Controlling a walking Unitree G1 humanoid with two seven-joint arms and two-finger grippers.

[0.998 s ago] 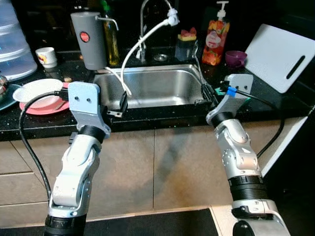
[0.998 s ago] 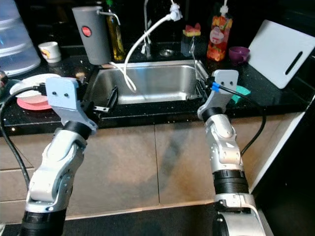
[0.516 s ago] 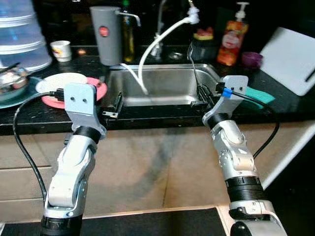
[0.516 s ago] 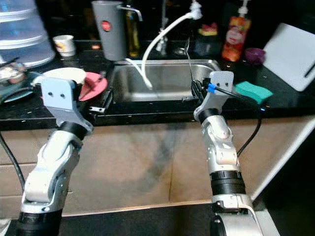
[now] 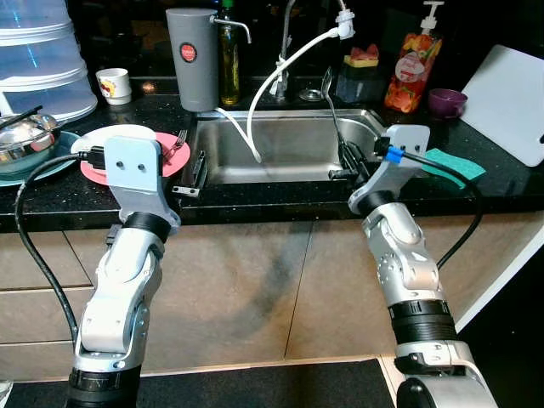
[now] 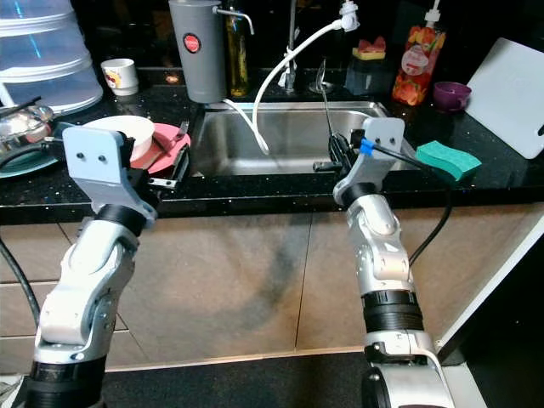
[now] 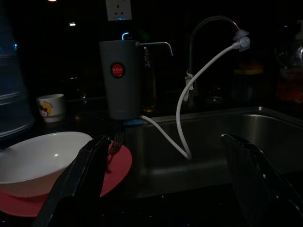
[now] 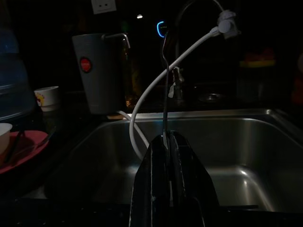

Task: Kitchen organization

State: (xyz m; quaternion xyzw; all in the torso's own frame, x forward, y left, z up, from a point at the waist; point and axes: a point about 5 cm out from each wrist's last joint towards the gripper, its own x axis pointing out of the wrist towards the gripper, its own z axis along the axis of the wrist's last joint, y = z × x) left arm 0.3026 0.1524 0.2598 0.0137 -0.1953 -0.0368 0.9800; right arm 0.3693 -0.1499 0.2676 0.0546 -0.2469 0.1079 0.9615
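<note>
My right gripper [image 8: 166,142] pinches a thin metal utensil [image 8: 164,85] upright over the steel sink [image 5: 289,149]; my left gripper [image 7: 165,165] gapes beside the sink's rim.

The black speckled counter [image 5: 280,197] holds a steel sink [image 5: 289,149] set into it. Left of the sink lies a pink plate [image 5: 166,153] with a white bowl [image 6: 127,133] on it, and farther left a teal plate [image 5: 47,161]. Behind the sink's left corner stand a grey canister [image 5: 193,58] and a small white cup [image 5: 113,84]. Right of the sink lie a green sponge [image 6: 449,159] and a white cutting board [image 5: 510,102], with a purple bowl [image 5: 445,101] behind.
</note>
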